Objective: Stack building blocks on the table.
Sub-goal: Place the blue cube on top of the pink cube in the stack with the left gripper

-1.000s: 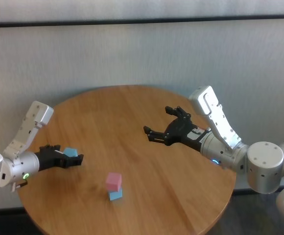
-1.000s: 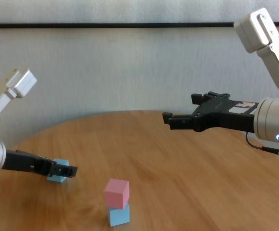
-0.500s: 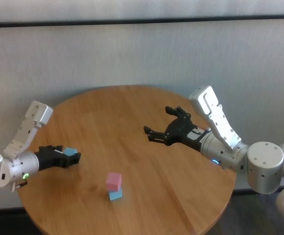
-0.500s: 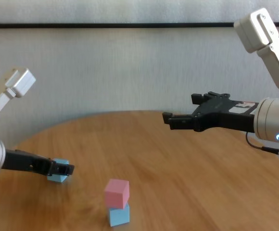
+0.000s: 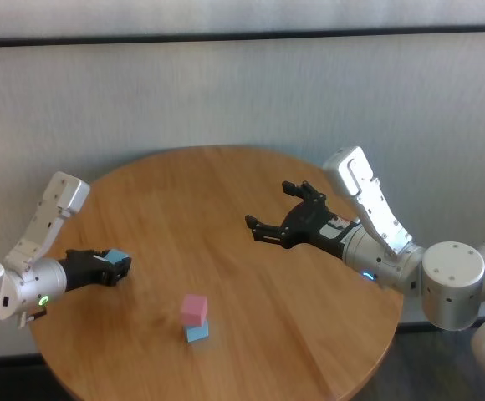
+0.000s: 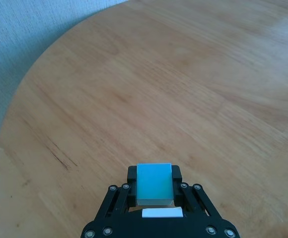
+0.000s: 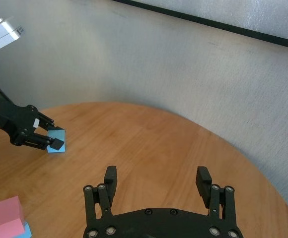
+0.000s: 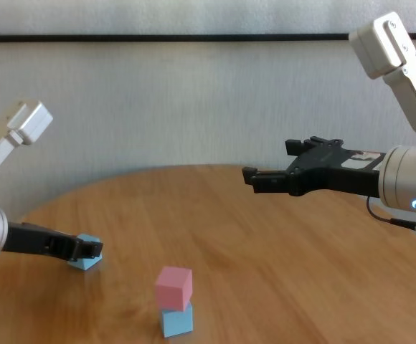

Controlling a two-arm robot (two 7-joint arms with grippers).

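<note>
Gripping a light blue block (image 6: 154, 184) between its two black fingers, my left pincer (image 5: 113, 268) sits low at the left side of the round wooden counter (image 5: 226, 209). My left wrist view shows the block's top face squarely between the fingers, which the head view only hints at. From the chest view that block (image 8: 84, 252) looks turned, one corner toward me, flat on the wood. My right pincer (image 8: 272, 175) hangs well above the counter's right half, spread wide and holding nothing; its wrist view shows both finger pairs (image 7: 107, 182) far apart. Toward the near edge stands a pink block (image 5: 194, 309) stacked on a second blue block (image 5: 197, 332), well apart from both pincers. Behind the honey-brown counter runs a pale textured wall (image 5: 226, 92) with a dark strip (image 5: 242, 36) near its top.
</note>
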